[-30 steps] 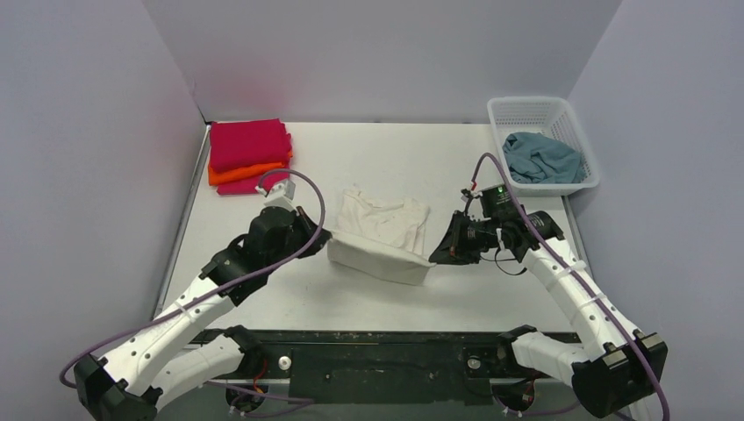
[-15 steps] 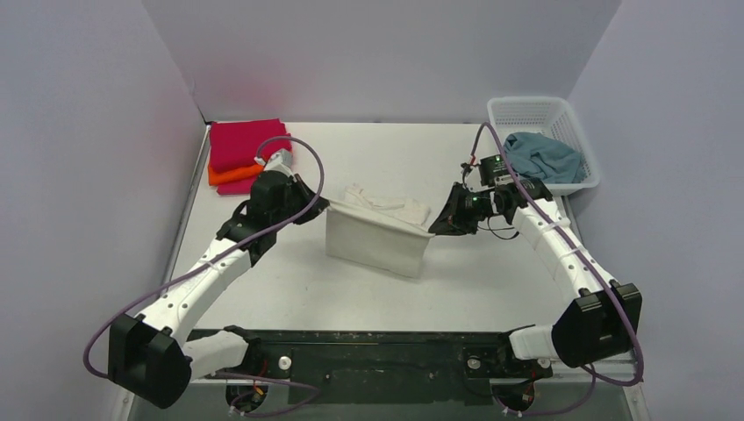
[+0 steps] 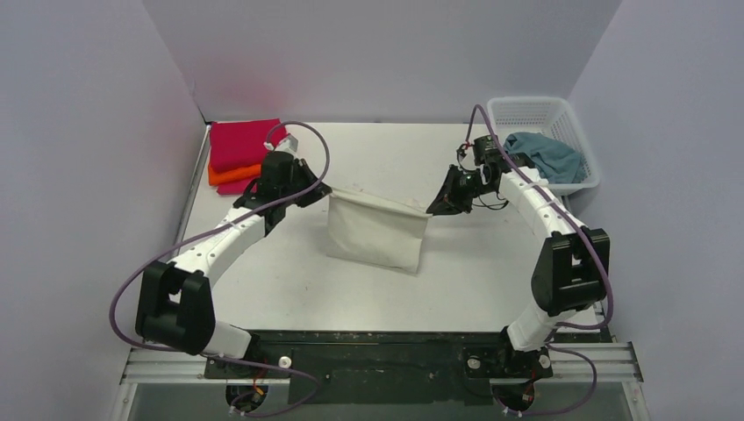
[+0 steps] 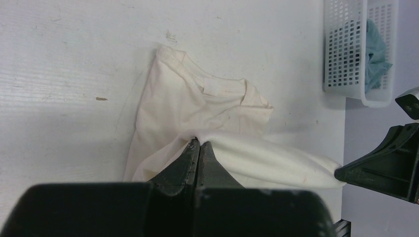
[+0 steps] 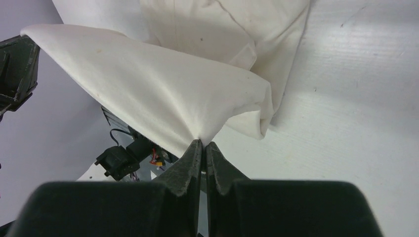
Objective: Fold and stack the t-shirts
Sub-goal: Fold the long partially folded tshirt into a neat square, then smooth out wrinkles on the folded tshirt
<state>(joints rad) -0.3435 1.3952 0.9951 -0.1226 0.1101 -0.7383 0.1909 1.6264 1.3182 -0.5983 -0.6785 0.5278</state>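
Observation:
The cream t-shirt (image 3: 375, 230) hangs as a flat sheet between my two grippers over the middle of the table. My left gripper (image 3: 325, 195) is shut on its left top corner, seen in the left wrist view (image 4: 198, 143). My right gripper (image 3: 430, 210) is shut on its right top corner, seen in the right wrist view (image 5: 202, 143). The shirt's collar end lies on the table (image 4: 207, 98). The magenta-pink t-shirt (image 3: 247, 142) lies folded on the orange t-shirt (image 3: 230, 174) at the back left. The grey-blue t-shirt (image 3: 544, 155) lies crumpled in the basket.
The white mesh basket (image 3: 542, 112) stands at the back right corner, also in the left wrist view (image 4: 358, 49). Grey walls close the table on three sides. A black rail (image 3: 377, 346) with the arm bases runs along the near edge.
Both grippers have sunk a little and moved toward the back with the cream t-shirt. The shirt still hangs between them.

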